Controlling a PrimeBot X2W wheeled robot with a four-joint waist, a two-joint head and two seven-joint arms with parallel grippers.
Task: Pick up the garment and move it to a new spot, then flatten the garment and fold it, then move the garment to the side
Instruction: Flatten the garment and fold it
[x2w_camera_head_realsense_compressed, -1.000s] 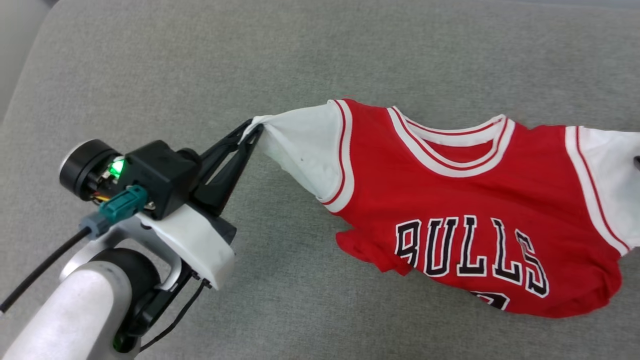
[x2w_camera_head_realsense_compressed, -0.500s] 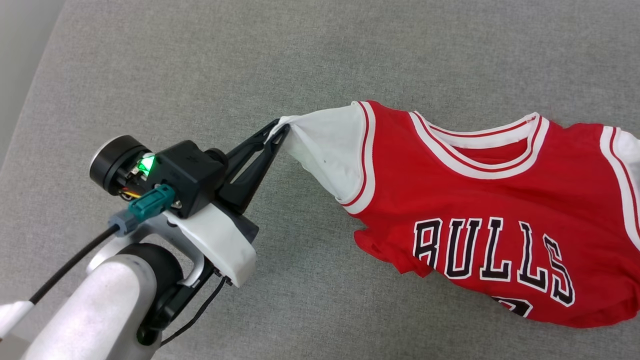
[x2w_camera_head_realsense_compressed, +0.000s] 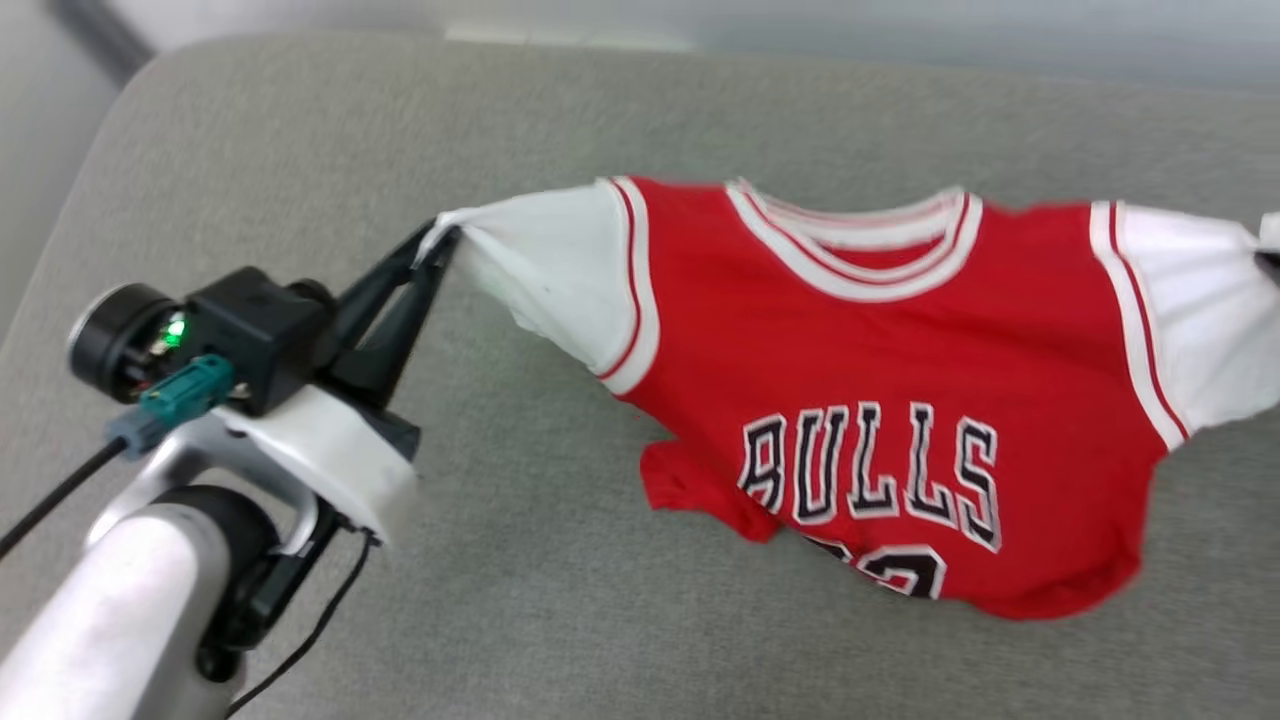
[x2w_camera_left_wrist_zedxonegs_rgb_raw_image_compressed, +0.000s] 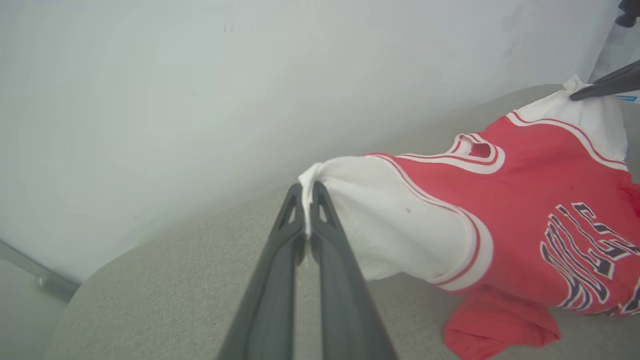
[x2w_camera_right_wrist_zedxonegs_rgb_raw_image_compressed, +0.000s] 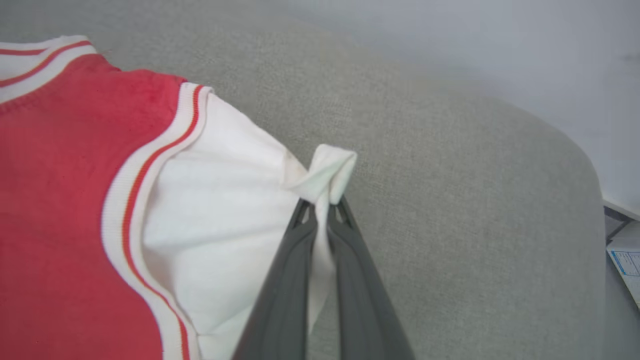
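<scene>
Head view: jersey (x2w_camera_head_realsense_compressed: 880, 370) spread front-up betw. both tools, lower part resting on grey cushion (x2w_camera_head_realsense_compressed: 500, 600). L tool (x2w_camera_head_realsense_compressed: 443, 238) clamped tight on one white sleeve (x2w_camera_head_realsense_compressed: 545, 265) tip; R tool (x2w_camera_right_wrist_zedxonegs_rgb_raw_image_compressed: 322, 205) clamped tight on the other.

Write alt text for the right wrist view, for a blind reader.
The right gripper is shut on the bunched tip of a white sleeve of the red garment, which has white-and-red striped trim. Grey upholstery lies beneath, with a pale wall behind.
</scene>
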